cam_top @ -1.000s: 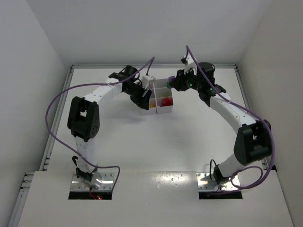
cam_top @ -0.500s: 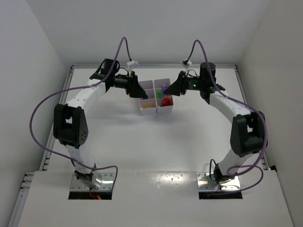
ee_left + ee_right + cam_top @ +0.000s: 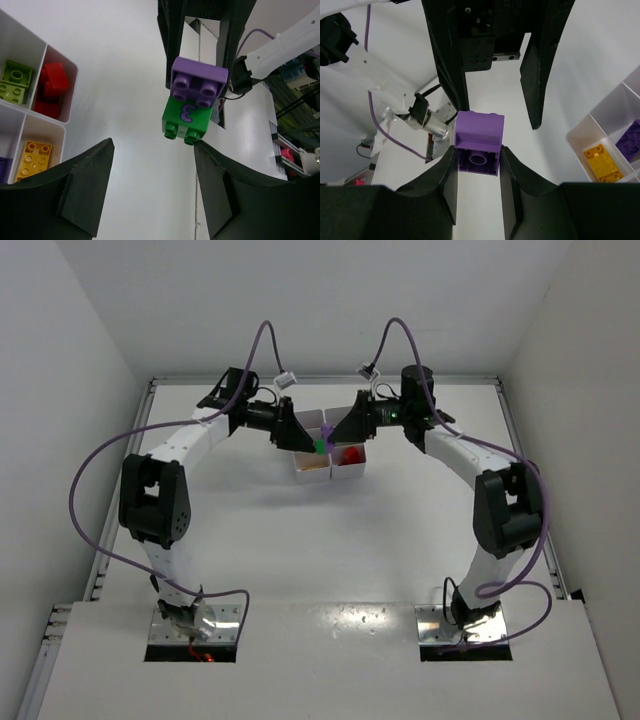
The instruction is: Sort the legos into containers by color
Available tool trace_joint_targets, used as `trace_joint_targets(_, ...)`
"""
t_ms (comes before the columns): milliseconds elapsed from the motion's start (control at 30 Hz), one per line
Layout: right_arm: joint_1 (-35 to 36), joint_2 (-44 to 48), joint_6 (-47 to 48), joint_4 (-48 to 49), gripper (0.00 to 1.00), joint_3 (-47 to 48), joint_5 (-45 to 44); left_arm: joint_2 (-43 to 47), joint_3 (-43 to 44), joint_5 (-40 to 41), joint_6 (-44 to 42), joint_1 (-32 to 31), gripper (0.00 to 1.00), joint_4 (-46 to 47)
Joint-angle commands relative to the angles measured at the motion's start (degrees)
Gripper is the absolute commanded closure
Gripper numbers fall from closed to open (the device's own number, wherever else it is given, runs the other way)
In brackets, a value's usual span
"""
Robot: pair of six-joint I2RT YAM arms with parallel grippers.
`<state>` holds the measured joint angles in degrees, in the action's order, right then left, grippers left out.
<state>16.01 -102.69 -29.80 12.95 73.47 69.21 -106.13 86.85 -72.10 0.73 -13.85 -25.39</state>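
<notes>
Left wrist view: small purple plastic brick, joined to green plastic brick, is clamped by right gripper; left gripper is held wide open, empty.

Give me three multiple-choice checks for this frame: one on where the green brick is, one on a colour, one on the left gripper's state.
1. Where is the green brick? A lying loose; B clipped to the purple brick; C out of view.
2. What colour brick does the right gripper pinch? A purple; B red; C yellow.
3. The left gripper is: A shut on a brick; B shut empty; C open.
Key: B, the two show joined together; A, purple fills its grip; C, its jaws stand wide apart.
</notes>
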Motion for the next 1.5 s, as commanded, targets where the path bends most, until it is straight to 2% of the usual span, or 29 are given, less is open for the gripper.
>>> trace_joint_targets(0, 0.8, -1.4, -0.3, 3.6, 1.0, 3.3, 2.5, 0.0, 2.3, -4.0, -1.3, -0.7, 0.29, 2.4)
trace_joint_targets(333, 1.8, -3.0, -0.3, 4.1, 1.0, 4.3, 2.0, -1.0, 3.3, -8.5, -2.0, -0.7, 0.3, 2.4)
trace_joint_targets(767, 1.8, -4.1, -2.5, 6.7, 1.0, 5.5, 2.0, -2.6, 3.9, -10.3, -1.3, -1.2, 0.42, 2.4)
trace_joint_targets(833, 1.8, -4.1, -3.1, 7.3, 1.0, 6.0, 2.0, -2.6, 3.9, -9.7, -1.3, -1.2, 0.46, 2.4)
trace_joint_targets(933, 1.8, -4.1, -3.1, 7.3, 1.0, 6.0, 2.0, -2.6, 4.4, -8.5, -0.8, -1.2, 0.63, 2.4)
trace_joint_targets(967, 1.8, -4.1, -3.1, 7.3, 1.0, 5.4, 2.0, -2.6, 4.4, -8.5, -0.8, -1.2, 0.76, 2.4)
trace_joint_targets(1000, 1.8, -3.5, -3.1, 7.3, 1.0, 5.4, 2.0, -2.6, 4.4, -7.5, -0.8, -1.2, 0.84, 2.4)
trace_joint_targets(1100, 0.6, -2.7, -3.1, 7.3, 1.0, 3.4, 2.0, -2.6, 4.4, -5.3, -0.3, -1.2, 1.0, 2.4)
trace_joint_targets(1300, -4.4, 0.6, -2.5, 5.9, 1.0, 0.1, -0.4, -0.6, -1.2, -2.7, -0.3, 1.5, 1.0, 2.4)
trace_joint_targets(1400, -7.8, 2.6, -2.5, 5.2, 1.0, -1.8, -1.8, 0.1, -2.6, 1.9, -2.6, 3.5, 1.0, 0.8)
trace_joint_targets(1467, -10.2, 4.6, -1.1, 3.8, 1.0, -2.6, -2.3, -1.3, -0.1, 6.9, -3.7, 4.2, 1.0, -1.2)
